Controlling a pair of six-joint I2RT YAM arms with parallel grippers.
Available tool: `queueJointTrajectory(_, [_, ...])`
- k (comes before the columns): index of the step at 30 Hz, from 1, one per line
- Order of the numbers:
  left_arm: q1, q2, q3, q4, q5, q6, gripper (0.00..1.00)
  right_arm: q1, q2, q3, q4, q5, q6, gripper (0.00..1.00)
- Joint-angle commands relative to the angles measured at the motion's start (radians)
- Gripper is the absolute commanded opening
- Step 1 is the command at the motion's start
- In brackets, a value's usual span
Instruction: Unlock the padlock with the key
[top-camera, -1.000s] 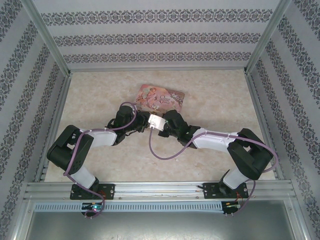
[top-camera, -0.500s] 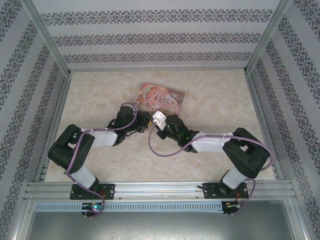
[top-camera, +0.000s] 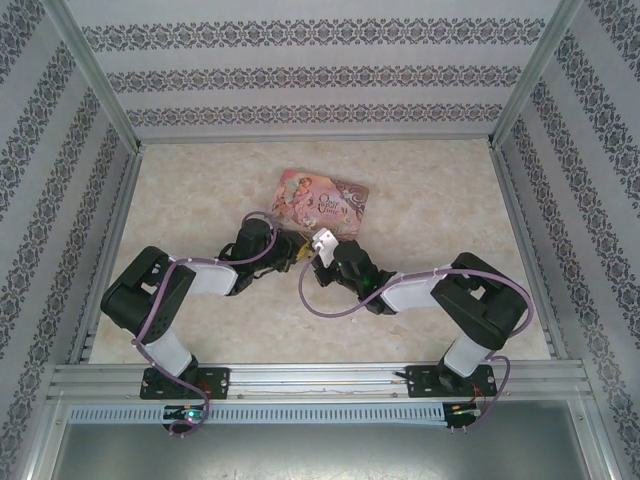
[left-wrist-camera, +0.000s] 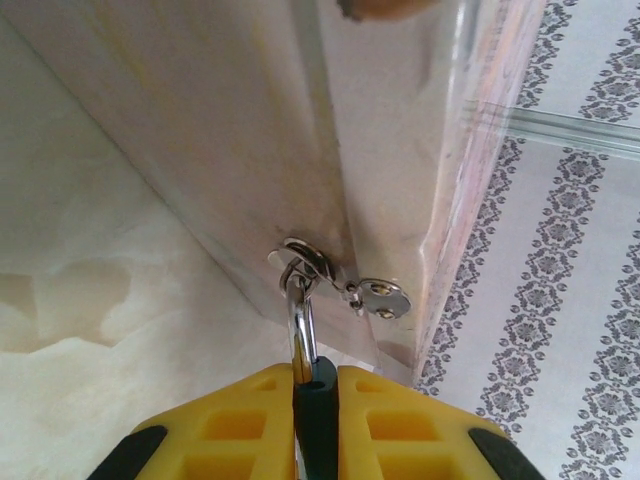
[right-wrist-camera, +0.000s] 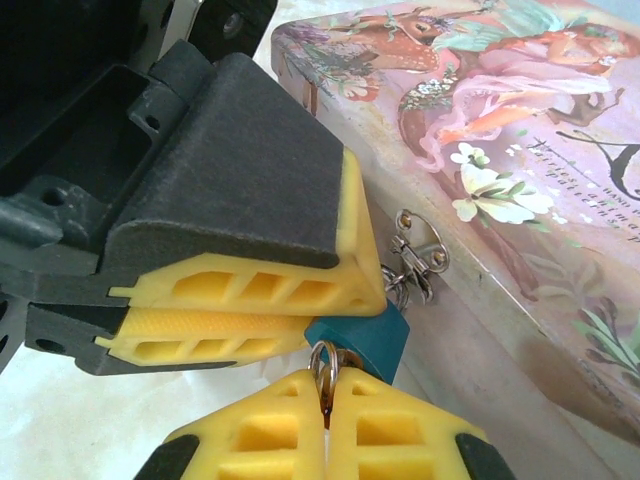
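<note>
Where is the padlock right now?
In the right wrist view the padlock sits low and central, clamped in the left fingers and hooked on the clasp of the tin, directly above the right fingers.

The top camera looks down from behind the arms (top-camera: 210, 275) over the whole table (top-camera: 200, 190). Each wrist camera sits close behind its own gripper, looking forward: over the left gripper (left-wrist-camera: 315, 375) at the tin (left-wrist-camera: 250, 130) side wall, over the right gripper (right-wrist-camera: 325, 388), past the key (right-wrist-camera: 322, 362), at the lid. Both share the padlock (left-wrist-camera: 318, 408) and clasp (left-wrist-camera: 345, 288) just ahead.
</note>
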Motion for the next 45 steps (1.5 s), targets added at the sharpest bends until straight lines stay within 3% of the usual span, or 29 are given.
queueJointTrajectory(1, [-0.035,-0.010,-0.010,0.073,0.041,0.018,0.17,0.008,0.017,-0.023,0.110,0.005,0.059,0.00])
queueJointTrajectory(13, [-0.014,-0.079,-0.028,-0.005,0.018,0.069,0.30,0.007,0.007,-0.083,0.144,0.014,0.108,0.00])
queueJointTrajectory(22, [0.036,-0.234,-0.021,-0.195,-0.008,0.193,0.39,-0.018,-0.049,-0.134,0.152,-0.021,0.238,0.00])
queueJointTrajectory(34, [0.067,-0.559,0.090,-0.678,-0.213,0.550,0.48,-0.074,-0.114,-0.208,0.182,-0.070,0.473,0.00])
queueJointTrajectory(45, [0.070,-0.734,0.081,-0.799,-0.372,0.631,0.53,-0.127,-0.148,-0.273,0.245,-0.098,0.725,0.00])
